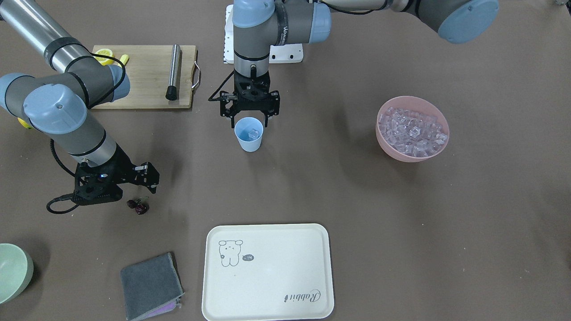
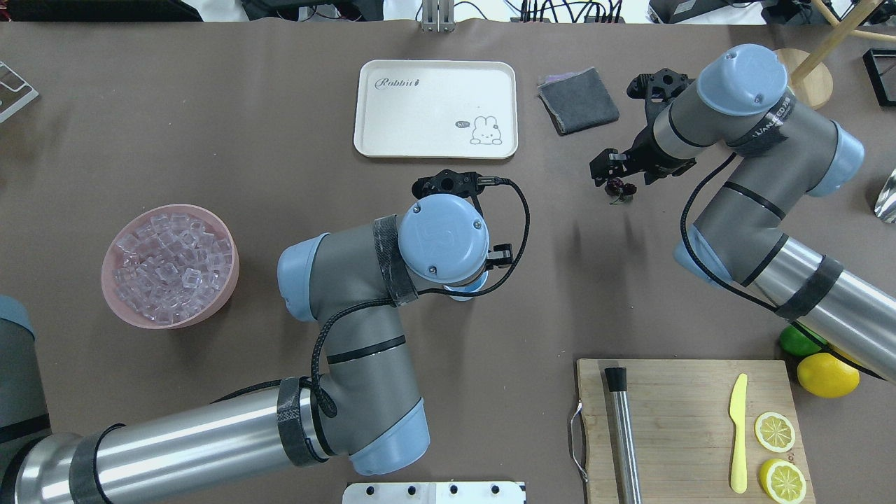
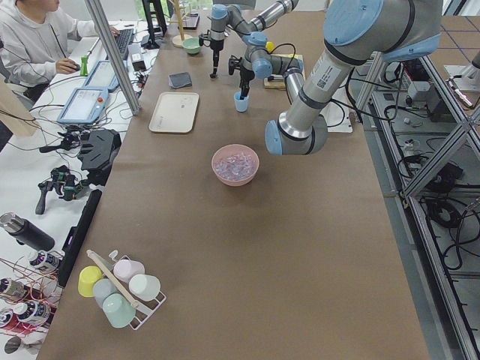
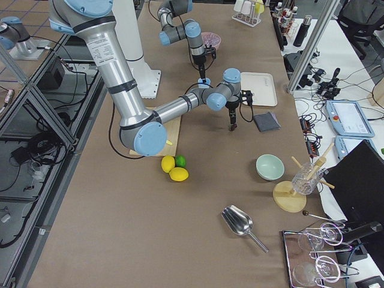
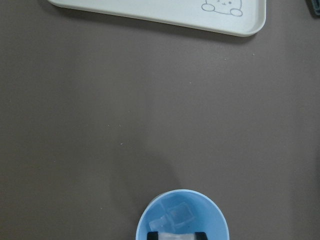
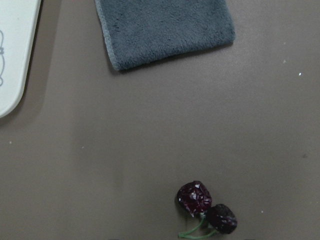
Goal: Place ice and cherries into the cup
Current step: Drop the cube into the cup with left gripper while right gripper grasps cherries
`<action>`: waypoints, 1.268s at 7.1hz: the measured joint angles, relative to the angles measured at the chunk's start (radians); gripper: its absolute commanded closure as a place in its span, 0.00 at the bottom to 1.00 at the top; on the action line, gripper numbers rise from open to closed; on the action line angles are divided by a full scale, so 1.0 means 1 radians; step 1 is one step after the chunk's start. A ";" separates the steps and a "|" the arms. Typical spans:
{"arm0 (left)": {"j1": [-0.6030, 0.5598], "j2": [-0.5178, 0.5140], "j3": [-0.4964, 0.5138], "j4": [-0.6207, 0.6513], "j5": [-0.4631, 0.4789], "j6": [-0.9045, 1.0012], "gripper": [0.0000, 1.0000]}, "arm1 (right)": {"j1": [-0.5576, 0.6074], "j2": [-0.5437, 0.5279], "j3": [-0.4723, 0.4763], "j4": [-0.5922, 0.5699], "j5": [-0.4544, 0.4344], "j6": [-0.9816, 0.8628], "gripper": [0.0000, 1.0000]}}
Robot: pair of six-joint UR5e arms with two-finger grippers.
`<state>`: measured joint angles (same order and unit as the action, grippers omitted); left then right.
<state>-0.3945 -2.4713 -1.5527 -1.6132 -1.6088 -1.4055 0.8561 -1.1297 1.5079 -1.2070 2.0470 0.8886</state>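
Note:
The pale blue cup stands mid-table with clear ice cubes in it. My left gripper hangs straight over the cup. In the left wrist view its fingertips sit just above the cup with a clear cube between them. More ice fills the pink bowl. The dark cherries lie on the table, also in the right wrist view. My right gripper is open and empty, low and just beside them.
A cream tray and a grey cloth lie at the operators' side. A wooden board with a metal muddler and lemon slices is near the robot. A pale green bowl sits at a corner. Lemons and a lime lie beside the board.

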 measured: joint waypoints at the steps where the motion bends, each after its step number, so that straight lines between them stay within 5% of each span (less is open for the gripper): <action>1: 0.002 0.000 0.000 0.000 0.007 -0.001 0.06 | 0.003 0.011 -0.026 0.003 -0.009 -0.013 0.33; 4: 0.006 0.004 -0.006 -0.001 0.036 -0.031 0.06 | 0.026 0.041 -0.101 0.006 0.000 0.000 0.37; 6: 0.006 0.006 -0.009 0.000 0.040 -0.037 0.06 | 0.030 0.038 -0.115 0.007 0.021 0.033 0.61; 9: 0.006 0.005 -0.018 0.001 0.041 -0.038 0.06 | 0.030 0.022 -0.118 0.009 0.044 0.038 0.62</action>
<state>-0.3881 -2.4660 -1.5707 -1.6123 -1.5678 -1.4434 0.8863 -1.1079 1.3899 -1.1982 2.0911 0.9268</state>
